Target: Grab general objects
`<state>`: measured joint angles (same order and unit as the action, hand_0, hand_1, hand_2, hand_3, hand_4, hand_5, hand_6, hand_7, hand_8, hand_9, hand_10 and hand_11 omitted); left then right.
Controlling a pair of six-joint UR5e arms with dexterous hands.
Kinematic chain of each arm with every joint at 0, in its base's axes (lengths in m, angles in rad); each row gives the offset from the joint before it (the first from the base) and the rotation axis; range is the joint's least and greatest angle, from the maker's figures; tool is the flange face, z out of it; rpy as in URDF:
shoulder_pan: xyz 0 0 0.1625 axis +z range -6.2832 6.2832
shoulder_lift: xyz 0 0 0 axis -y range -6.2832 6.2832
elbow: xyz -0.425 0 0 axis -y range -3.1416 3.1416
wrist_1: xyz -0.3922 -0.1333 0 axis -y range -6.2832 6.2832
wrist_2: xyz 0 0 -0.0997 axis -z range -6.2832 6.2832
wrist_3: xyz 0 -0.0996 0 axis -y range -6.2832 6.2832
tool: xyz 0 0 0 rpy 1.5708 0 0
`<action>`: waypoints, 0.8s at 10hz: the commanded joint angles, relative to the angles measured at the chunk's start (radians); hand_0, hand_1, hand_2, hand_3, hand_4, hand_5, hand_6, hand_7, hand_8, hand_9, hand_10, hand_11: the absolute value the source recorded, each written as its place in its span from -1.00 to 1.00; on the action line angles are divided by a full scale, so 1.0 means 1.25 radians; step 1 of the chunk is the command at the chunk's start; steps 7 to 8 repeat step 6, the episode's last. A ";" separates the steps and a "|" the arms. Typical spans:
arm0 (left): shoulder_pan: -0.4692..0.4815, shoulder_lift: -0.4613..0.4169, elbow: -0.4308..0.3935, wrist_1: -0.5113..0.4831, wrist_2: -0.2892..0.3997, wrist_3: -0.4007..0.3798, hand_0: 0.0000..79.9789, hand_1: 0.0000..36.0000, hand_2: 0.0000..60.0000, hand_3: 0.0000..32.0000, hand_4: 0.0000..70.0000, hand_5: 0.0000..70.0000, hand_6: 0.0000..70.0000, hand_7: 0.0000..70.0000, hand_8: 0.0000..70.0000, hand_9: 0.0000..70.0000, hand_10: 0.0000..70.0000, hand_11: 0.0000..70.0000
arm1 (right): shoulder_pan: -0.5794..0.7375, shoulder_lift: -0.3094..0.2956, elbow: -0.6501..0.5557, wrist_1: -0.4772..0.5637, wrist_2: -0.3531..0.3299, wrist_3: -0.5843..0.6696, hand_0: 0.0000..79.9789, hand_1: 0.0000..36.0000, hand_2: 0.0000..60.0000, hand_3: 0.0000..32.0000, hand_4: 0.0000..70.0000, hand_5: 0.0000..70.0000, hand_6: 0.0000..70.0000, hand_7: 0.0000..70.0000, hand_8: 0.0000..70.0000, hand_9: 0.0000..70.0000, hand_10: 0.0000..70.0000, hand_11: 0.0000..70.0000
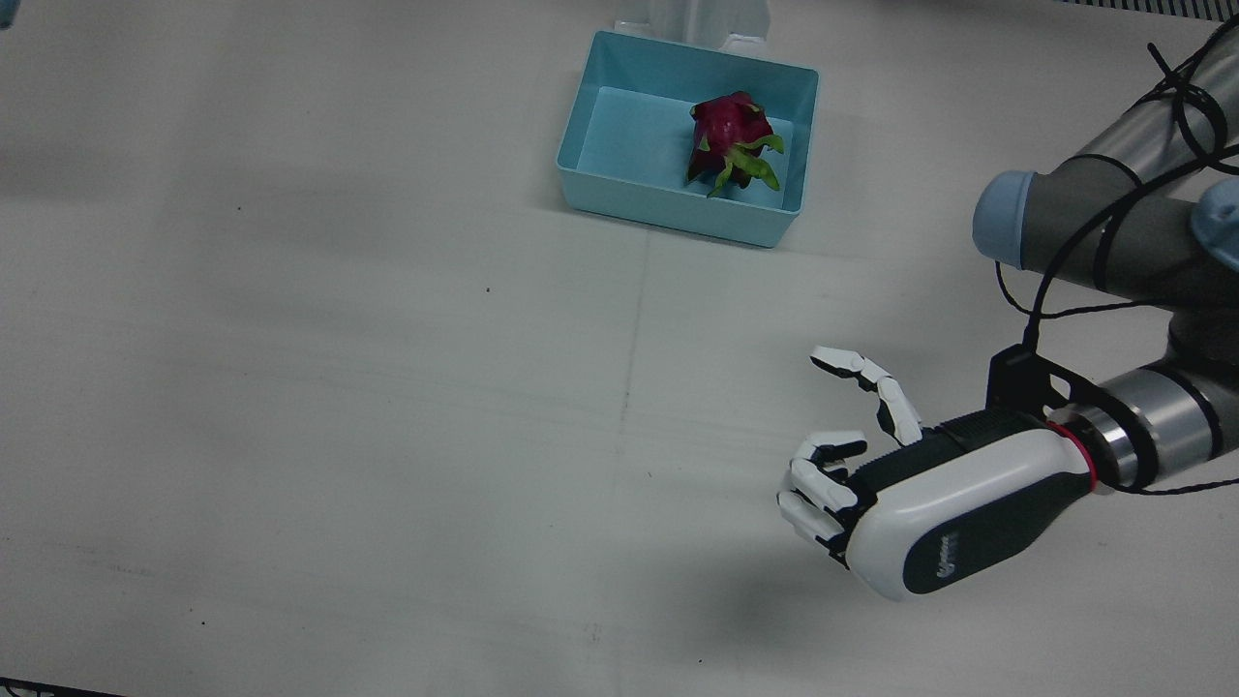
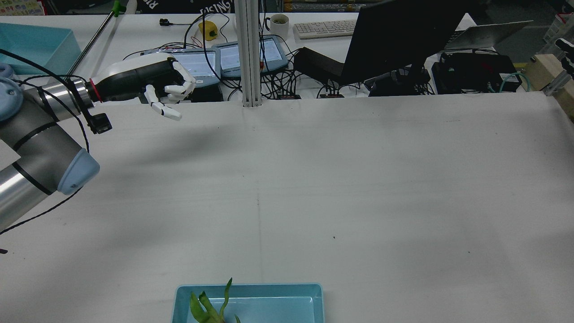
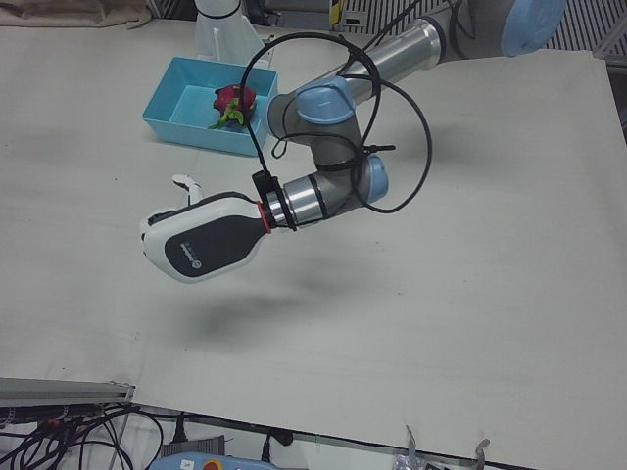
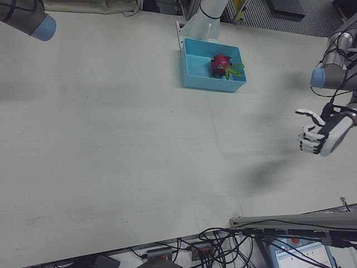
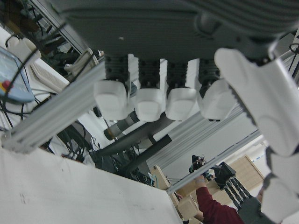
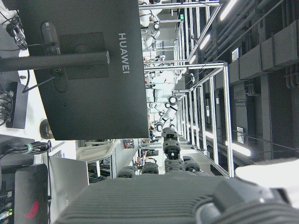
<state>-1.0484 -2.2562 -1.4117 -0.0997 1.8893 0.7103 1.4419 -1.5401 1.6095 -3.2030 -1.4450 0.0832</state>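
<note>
A magenta dragon fruit (image 1: 731, 136) with green leaves lies inside a teal bin (image 1: 678, 218) at the robot's side of the table; it also shows in the right-front view (image 4: 222, 65) and the left-front view (image 3: 232, 100). Only its leaf tips (image 2: 210, 307) show in the rear view. My left hand (image 1: 900, 484) hovers above the bare table, far from the bin, empty, with fingers half curled and thumb apart (image 2: 148, 83). Of my right hand, the dark body (image 6: 154, 200) and fingers show in its own view.
The right arm's elbow (image 4: 33, 22) is at the table's far corner. An aluminium post (image 2: 249, 54), a monitor (image 2: 403, 36), tablets and cables stand beyond the operators' edge of the table. The left arm's cable loops (image 3: 392, 127) hang over the table.
</note>
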 commanded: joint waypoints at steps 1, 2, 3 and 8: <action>-0.149 -0.014 0.064 -0.008 -0.009 0.011 0.19 -1.00 0.02 -1.00 1.00 1.00 1.00 1.00 1.00 1.00 1.00 1.00 | 0.000 0.000 0.001 0.000 0.000 0.000 -1.00 -1.00 -1.00 -1.00 -1.00 -1.00 -1.00 -1.00 -1.00 -1.00 -1.00 -1.00; -0.211 -0.009 0.064 0.012 -0.023 0.030 0.20 -1.00 0.02 -1.00 1.00 1.00 1.00 1.00 1.00 1.00 1.00 1.00 | 0.000 0.000 0.000 0.000 0.000 0.000 -1.00 -1.00 -1.00 -1.00 -1.00 -1.00 -1.00 -1.00 -1.00 -1.00 -1.00 -1.00; -0.258 -0.003 0.064 0.015 -0.024 0.032 0.19 -1.00 0.02 -1.00 1.00 1.00 1.00 1.00 1.00 1.00 1.00 1.00 | 0.000 0.000 0.000 0.000 0.000 0.000 -1.00 -1.00 -1.00 -1.00 -1.00 -1.00 -1.00 -1.00 -1.00 -1.00 -1.00 -1.00; -0.343 0.001 0.065 0.015 -0.036 0.053 0.15 -1.00 -0.25 -1.00 1.00 1.00 1.00 1.00 1.00 1.00 1.00 1.00 | 0.000 0.000 0.000 0.000 0.000 0.000 -1.00 -1.00 -1.00 -1.00 -1.00 -1.00 -1.00 -1.00 -1.00 -1.00 -1.00 -1.00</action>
